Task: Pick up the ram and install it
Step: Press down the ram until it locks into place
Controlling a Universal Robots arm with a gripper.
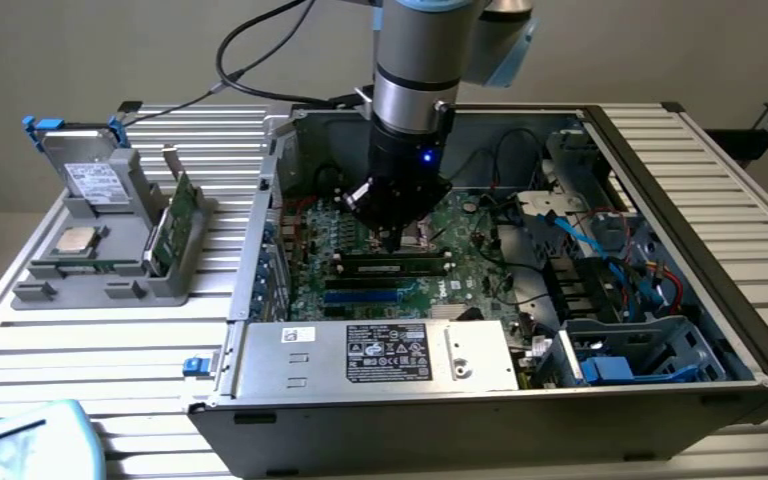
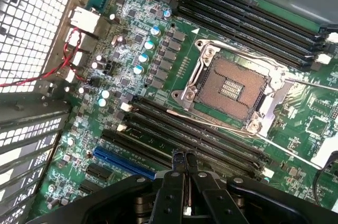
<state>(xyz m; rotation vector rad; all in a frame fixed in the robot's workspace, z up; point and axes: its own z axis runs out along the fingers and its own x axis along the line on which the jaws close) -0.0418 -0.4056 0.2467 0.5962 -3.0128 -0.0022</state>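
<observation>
The ram (image 1: pixel 391 266), a long dark stick with a small white label, lies along a memory slot on the green motherboard (image 1: pixel 471 225) inside the open computer case. My gripper (image 1: pixel 394 240) hangs just above and behind it, pointing down. In the wrist view the gripper (image 2: pixel 184 161) is shut, its two black fingers pressed together with nothing between them, over the row of black memory slots (image 2: pixel 200 134). I cannot tell whether the tips touch the ram.
An empty CPU socket (image 2: pixel 229 87) lies beside the slots. The silver power supply (image 1: pixel 371 352) spans the case front, with cables (image 1: pixel 611 250) and a drive cage on the exterior view's right. A grey holder (image 1: pixel 104 270) outside the case holds a hard drive, a CPU chip and a green card.
</observation>
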